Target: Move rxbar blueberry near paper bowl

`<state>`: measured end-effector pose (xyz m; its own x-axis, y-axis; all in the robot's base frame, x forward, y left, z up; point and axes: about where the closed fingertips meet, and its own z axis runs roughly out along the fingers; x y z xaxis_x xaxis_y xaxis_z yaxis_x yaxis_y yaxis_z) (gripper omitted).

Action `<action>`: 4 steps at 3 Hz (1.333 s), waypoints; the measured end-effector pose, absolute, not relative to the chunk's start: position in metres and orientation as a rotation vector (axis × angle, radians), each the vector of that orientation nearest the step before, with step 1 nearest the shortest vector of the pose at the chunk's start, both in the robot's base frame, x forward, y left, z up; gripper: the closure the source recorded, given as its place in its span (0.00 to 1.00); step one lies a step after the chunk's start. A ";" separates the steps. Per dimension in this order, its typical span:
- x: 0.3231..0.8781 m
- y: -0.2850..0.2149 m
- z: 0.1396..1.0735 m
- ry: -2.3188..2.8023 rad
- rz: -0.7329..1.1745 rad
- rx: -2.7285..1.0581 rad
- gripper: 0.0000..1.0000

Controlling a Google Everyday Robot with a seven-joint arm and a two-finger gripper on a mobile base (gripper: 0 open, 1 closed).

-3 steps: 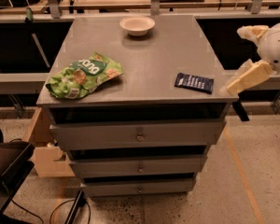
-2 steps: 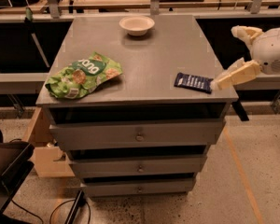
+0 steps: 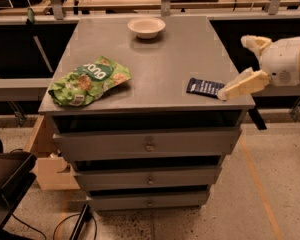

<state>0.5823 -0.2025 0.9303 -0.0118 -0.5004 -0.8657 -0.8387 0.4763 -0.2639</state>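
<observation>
The rxbar blueberry (image 3: pixel 204 87), a small flat navy wrapper with pale lettering, lies near the right front edge of the grey cabinet top (image 3: pixel 180 54). The paper bowl (image 3: pixel 146 27), round and cream-white, stands at the back middle of the top. My gripper (image 3: pixel 234 68) comes in from the right on a white arm. It is open and holds nothing. Its lower cream finger (image 3: pixel 242 84) points down to the left, with its tip at the bar's right end. Its upper finger (image 3: pixel 255 41) is higher, off the right edge.
A large crinkled green chip bag (image 3: pixel 90 80) lies at the front left of the top. The cabinet has several drawers (image 3: pixel 149 145) below. A cardboard box (image 3: pixel 50 164) sits on the floor at the left. Workbenches run along the back.
My gripper has moved left and slightly down, from beyond the cabinet's right edge to the bar's right end. The bar, bowl and chip bag have not moved.
</observation>
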 end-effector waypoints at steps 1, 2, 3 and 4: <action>0.595 -0.204 0.894 1.698 0.434 -1.098 0.00; 0.612 -0.203 0.868 1.719 0.466 -1.056 0.00; 0.625 -0.201 0.852 1.741 0.487 -1.049 0.00; 0.634 -0.195 0.836 1.768 0.510 -1.066 0.00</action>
